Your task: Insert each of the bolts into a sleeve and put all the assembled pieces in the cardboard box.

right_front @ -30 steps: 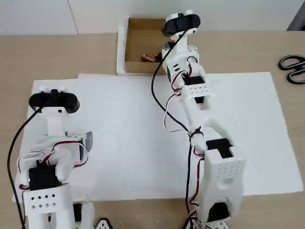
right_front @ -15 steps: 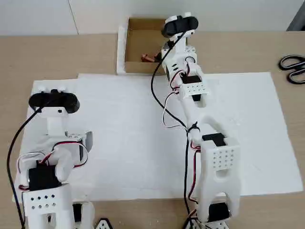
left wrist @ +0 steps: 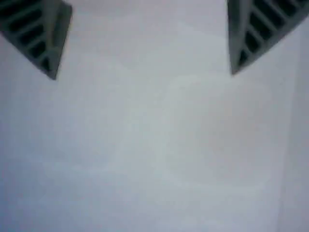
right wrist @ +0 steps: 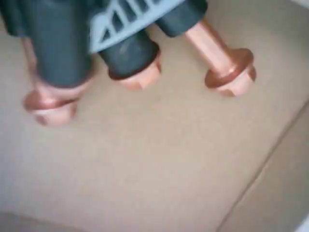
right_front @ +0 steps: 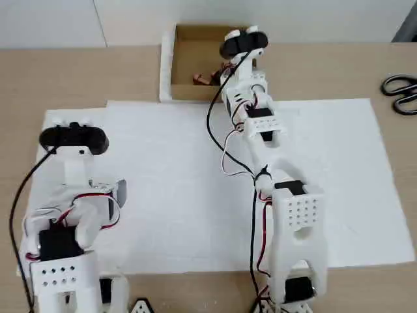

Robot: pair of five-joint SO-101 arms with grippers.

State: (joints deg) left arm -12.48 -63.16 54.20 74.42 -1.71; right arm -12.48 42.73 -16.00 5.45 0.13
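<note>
My right arm point(right_front: 251, 114) stretches across the paper, its wrist over the cardboard box point(right_front: 189, 39). Copper and dark pieces point(right_front: 205, 79) lie inside, beside the wrist. In the right wrist view, four dark sleeves with copper bolts in them are over the box floor point(right wrist: 145, 169): two at one side point(right wrist: 48, 96), a middle one point(right wrist: 133, 63), and a fourth point(right wrist: 222, 63). A ribbed finger point(right wrist: 130, 17) lies over the middle sleeve, and the right gripper looks shut on the large near sleeve beside it. My left gripper point(left wrist: 142, 73) hangs open over bare white paper, by the left arm point(right_front: 71, 169).
A large white paper sheet point(right_front: 182, 182) covers the table's middle. Black-handled scissors point(right_front: 401, 91) lie at the far right edge on the wood. The box's white side flap point(right_front: 167, 65) stands along its left wall.
The right arm has dipped down and a little left, bringing its wrist lower over the box. The left arm has kept still.
</note>
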